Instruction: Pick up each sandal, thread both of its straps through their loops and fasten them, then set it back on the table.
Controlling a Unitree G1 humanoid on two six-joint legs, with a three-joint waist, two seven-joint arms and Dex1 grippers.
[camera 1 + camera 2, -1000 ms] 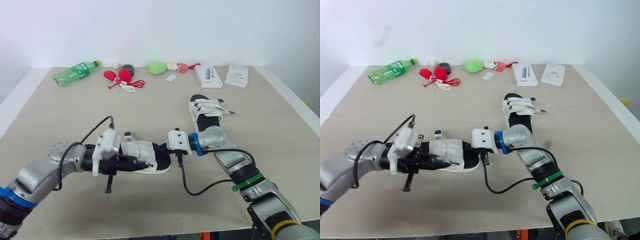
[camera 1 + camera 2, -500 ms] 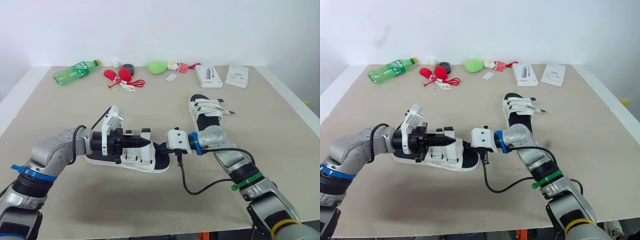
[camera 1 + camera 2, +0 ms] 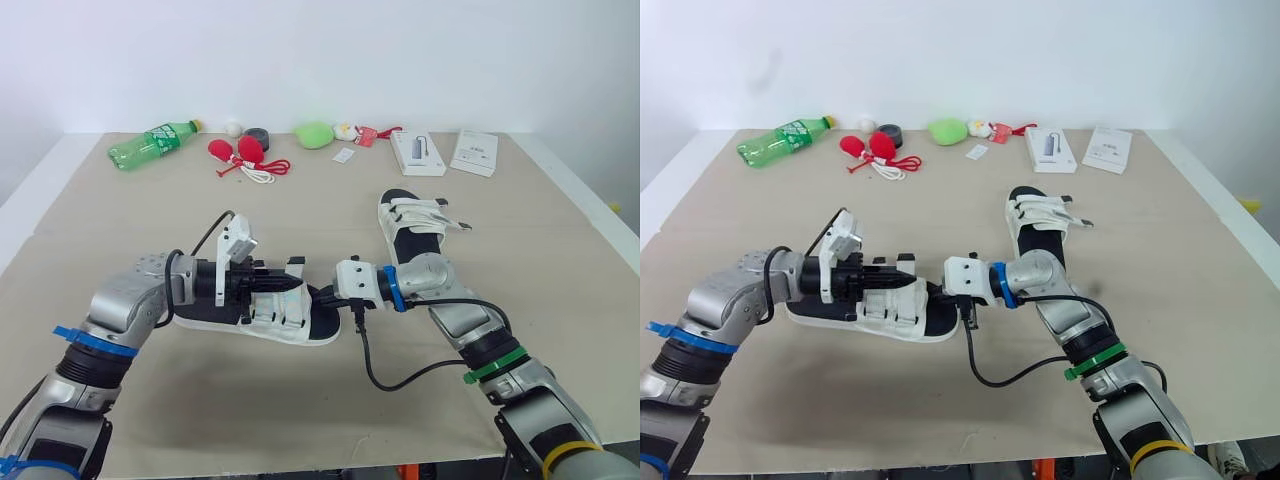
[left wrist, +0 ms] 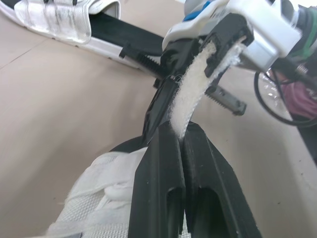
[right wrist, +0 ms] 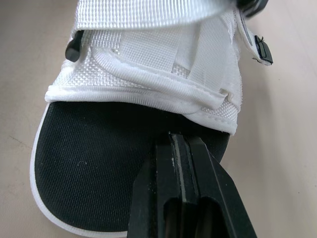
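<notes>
The sandal I'm working on lies flat on the counter, front and centre: white webbing upper, black footbed, white sole rim. My left pincer is clamped tight on its fuzzy white strap, with the forearm reaching low across towards my right. My right pincer has its fingers pressed together over the black footbed at the sandal's end; I cannot tell whether it nips anything. The second sandal lies just beyond. Print on the green bottle and two white boxes is too small to read.
</notes>
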